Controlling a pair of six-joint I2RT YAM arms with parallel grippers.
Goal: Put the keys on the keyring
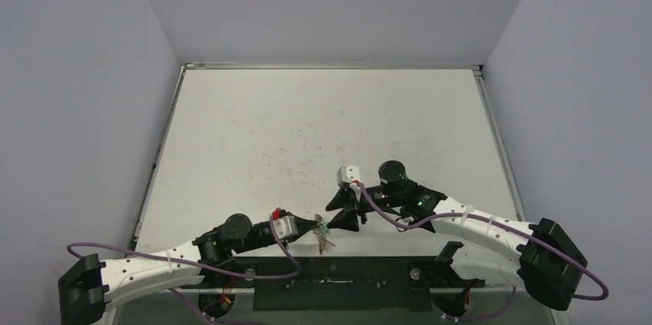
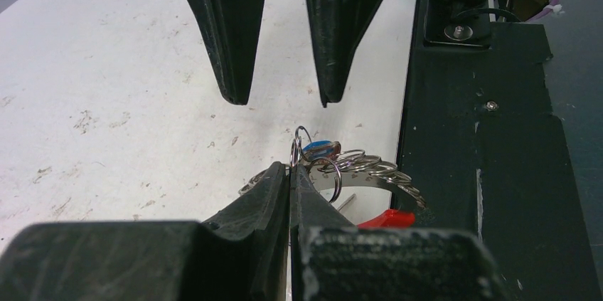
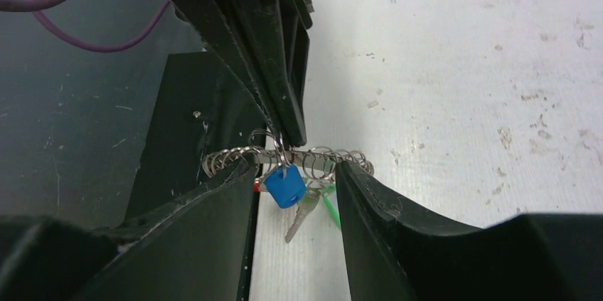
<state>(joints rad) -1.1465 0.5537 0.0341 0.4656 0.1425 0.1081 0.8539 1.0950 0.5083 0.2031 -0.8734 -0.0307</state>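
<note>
The silvery coiled-wire keyring (image 3: 320, 157) hangs in the air at the near edge of the white, scuffed surface (image 1: 307, 133), over the seam where it meets the black base plate (image 2: 483, 173). The coil stretches roughly level. Its red sleeve (image 2: 387, 218) shows at the lower end in the left wrist view, on the plate side.

A small silver key with a blue plastic head, the blue-headed key (image 3: 286, 187), dangles from a wire loop at the middle of the coil, blade pointing down. Just beside it, partly hidden, a sliver of green plastic marks the green-headed key (image 3: 328, 208). Whether that one is threaded on the coil cannot be told.

The left gripper (image 2: 290, 169) has its jaws pressed together, pinching the wire right where the blue-headed key hangs, and a small loop pokes up past the tips. The right gripper (image 3: 295, 169) faces it from the opposite side, its jaws set wide apart. In the right wrist view they flank the middle of the coil, with the blue head between them. Whether they touch the wire is unclear.

In the top view the two arms meet tip to tip near the front middle of the surface.
</note>
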